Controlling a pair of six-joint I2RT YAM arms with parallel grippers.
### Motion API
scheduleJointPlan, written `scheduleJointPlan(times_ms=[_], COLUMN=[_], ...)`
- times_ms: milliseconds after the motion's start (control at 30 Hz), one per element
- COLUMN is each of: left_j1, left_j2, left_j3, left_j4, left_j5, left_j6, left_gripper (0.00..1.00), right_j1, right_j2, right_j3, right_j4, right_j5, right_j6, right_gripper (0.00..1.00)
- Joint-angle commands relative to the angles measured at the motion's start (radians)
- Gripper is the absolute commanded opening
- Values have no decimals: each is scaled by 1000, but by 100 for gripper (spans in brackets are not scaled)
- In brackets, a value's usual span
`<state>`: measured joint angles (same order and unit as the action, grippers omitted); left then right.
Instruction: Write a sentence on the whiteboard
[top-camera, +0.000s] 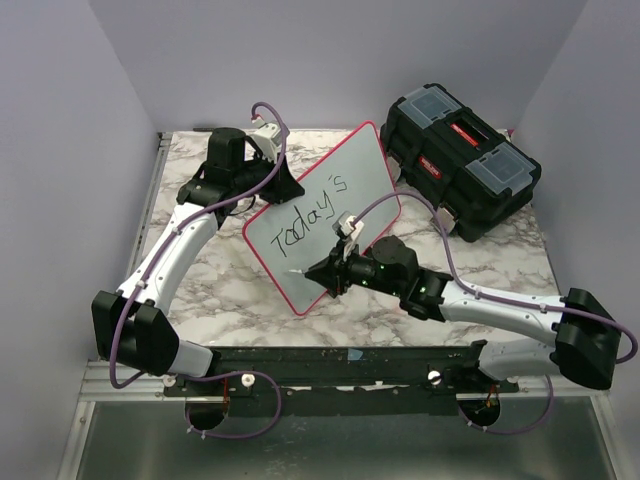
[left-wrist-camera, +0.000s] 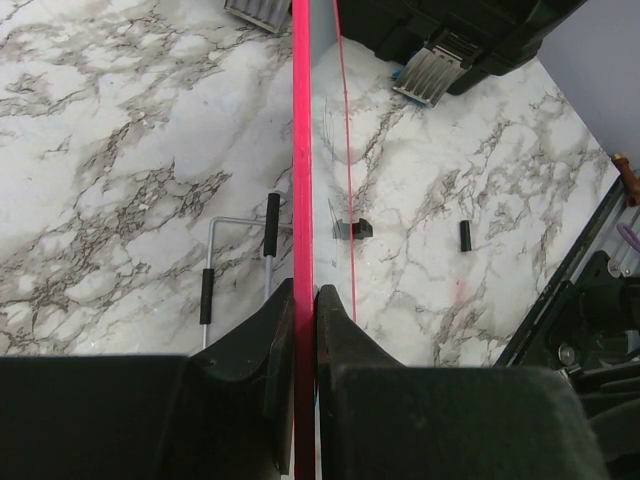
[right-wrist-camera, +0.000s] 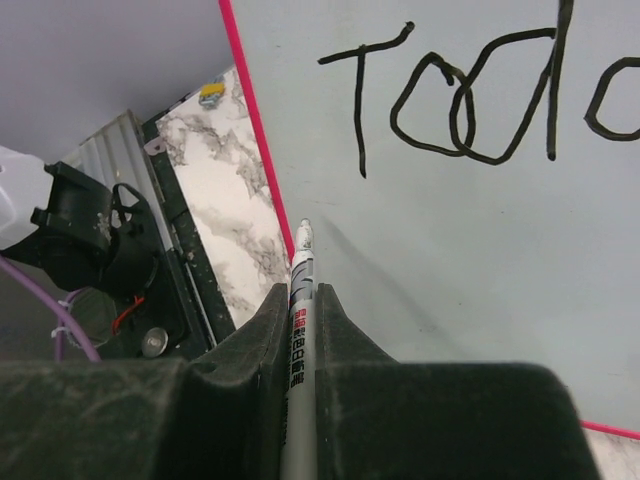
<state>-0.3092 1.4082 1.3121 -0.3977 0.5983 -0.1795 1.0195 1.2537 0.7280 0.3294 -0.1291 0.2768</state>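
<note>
The whiteboard (top-camera: 345, 185), white with a red-pink rim, stands tilted over the marble table. My left gripper (top-camera: 283, 178) is shut on its upper left rim; in the left wrist view the red rim (left-wrist-camera: 301, 150) runs straight between the closed jaws of that gripper (left-wrist-camera: 303, 292). Of the sentence, only "Today's" (top-camera: 311, 214) shows in black marker, and the right wrist view shows just "Toda" (right-wrist-camera: 460, 100). My right gripper (top-camera: 326, 273) (right-wrist-camera: 302, 290) is shut on a grey marker (right-wrist-camera: 300, 268). Its tip sits by the board's lower left rim (right-wrist-camera: 255, 130), below the "T".
A black toolbox (top-camera: 462, 160) with grey latches stands at the back right, close to the board's right edge. A thin wire stand with black sleeves (left-wrist-camera: 238, 240) and small black pieces (left-wrist-camera: 466, 236) lie on the marble under the board. A black rail (top-camera: 330, 360) runs along the near edge.
</note>
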Motion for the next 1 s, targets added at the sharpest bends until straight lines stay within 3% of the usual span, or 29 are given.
scheduleJointPlan(times_ms=[0,967], left_j1=[-16,-16], left_j2=[29,29], left_j3=[-11,-13], left_j4=[-25,-26], left_j5=[-32,-38], left_j6=[66,69], left_gripper=[0,0], right_j1=[8,11], right_j2=[35,96], right_j3=[18,-40], right_j4=[39,29], right_j5=[100,155], right_j6=[-16,38], right_gripper=[1,1])
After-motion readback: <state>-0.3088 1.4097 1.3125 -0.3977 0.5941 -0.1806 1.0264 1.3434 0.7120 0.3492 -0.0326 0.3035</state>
